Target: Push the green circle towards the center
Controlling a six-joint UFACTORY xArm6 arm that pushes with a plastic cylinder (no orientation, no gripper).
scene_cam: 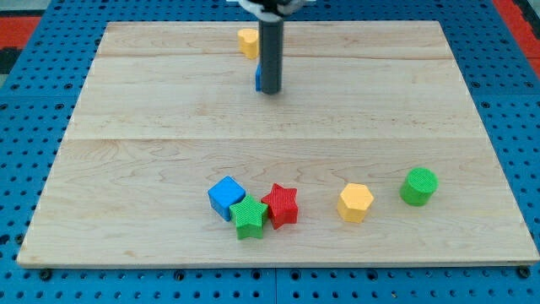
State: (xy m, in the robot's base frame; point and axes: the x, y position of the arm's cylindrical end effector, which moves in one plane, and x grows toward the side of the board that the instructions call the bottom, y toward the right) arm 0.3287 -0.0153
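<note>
The approach step is judged not yet begun: my tip, which carries no hand and grasps nothing, is seen near the table's top edge, well apart from the green circle at lower right, whose far right side must be reached next.

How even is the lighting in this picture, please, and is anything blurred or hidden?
Camera view: soft, even light, no glare on the wooden board; the green circle casts only a faint shadow and looks sharp; the rod's top blurs at the frame edge; my tip partly hides a blue block.
</note>
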